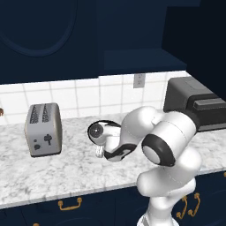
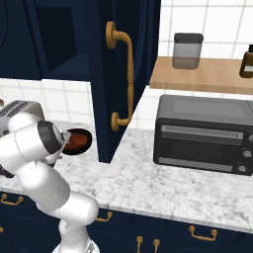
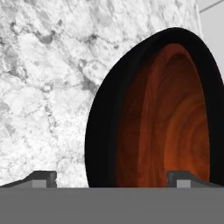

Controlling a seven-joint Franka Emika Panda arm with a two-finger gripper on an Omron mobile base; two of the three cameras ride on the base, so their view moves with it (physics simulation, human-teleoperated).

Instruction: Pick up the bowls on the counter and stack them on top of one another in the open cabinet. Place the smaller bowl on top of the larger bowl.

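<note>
While the gripper [image 3: 111, 177] hovers low over the marbled worktop [image 3: 48, 87], its jaws stand wide apart around the rim of the black bowl [image 3: 103, 131]. They are not closed on it. The bowl's inside looks reddish-brown.

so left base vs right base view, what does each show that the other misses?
Left base view alone: the toaster's front with its two slots and controls, and a wall outlet. Right base view alone: the open cabinet door with its brass handle, the bowl with a black rim and reddish-brown inside on the counter, and a wooden shelf carrying a jar and a bottle. Both share: the marbled counter, the black toaster oven and the white arm.
</note>
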